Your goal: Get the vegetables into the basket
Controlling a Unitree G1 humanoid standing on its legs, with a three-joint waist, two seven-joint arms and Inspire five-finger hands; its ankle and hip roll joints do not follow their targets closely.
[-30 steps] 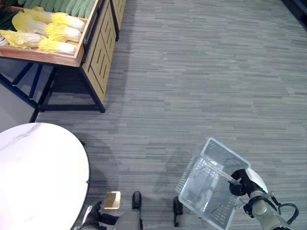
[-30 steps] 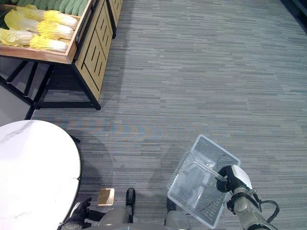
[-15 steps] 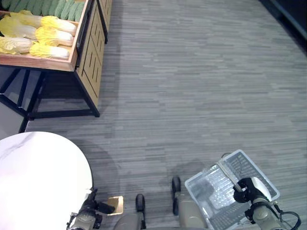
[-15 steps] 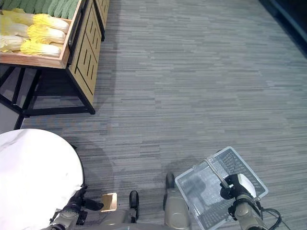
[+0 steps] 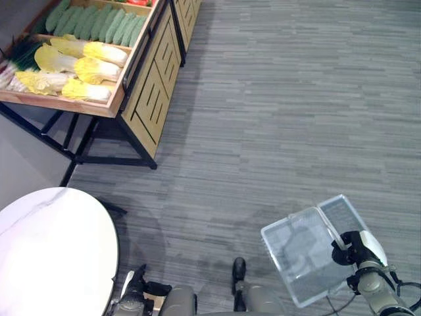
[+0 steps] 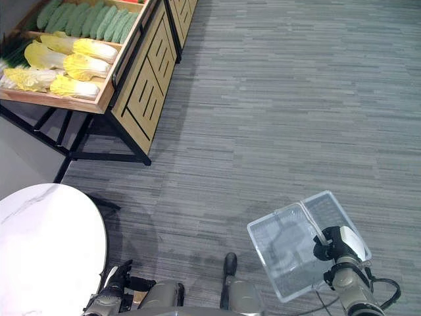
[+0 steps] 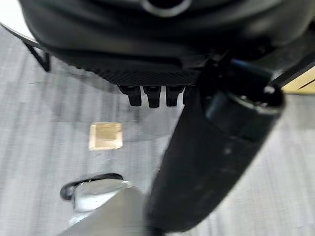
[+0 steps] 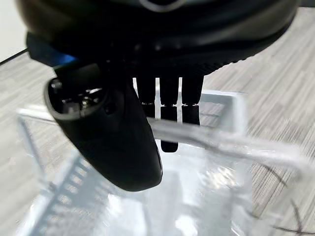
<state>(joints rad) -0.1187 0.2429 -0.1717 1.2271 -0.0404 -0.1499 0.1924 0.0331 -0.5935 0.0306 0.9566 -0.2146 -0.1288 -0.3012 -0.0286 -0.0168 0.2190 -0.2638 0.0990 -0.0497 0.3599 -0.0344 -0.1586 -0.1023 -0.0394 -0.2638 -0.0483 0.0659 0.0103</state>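
The right hand [image 5: 350, 245] is curled round the handle [image 8: 216, 140] of a clear plastic basket [image 5: 306, 253], thumb on one side of the bar and fingers on the other. The basket hangs from this hand over the grey floor [image 5: 283, 112], low on the robot's right side, and clear, shiny plastic packaging shows inside it.

The left hand [image 6: 117, 284] hangs low on the robot's left, beside the rim of a round white table [image 5: 52, 250]. Its fingers are spread open with nothing between them.

The vegetables lie far ahead and left of both hands, in a wooden display stand [image 5: 148, 79]: yellow cabbages [image 5: 92, 66] nearest, with green cucumbers [image 5: 99, 23] in the compartment behind them. A small tan square [image 7: 106, 136] lies on the floor below the left hand.
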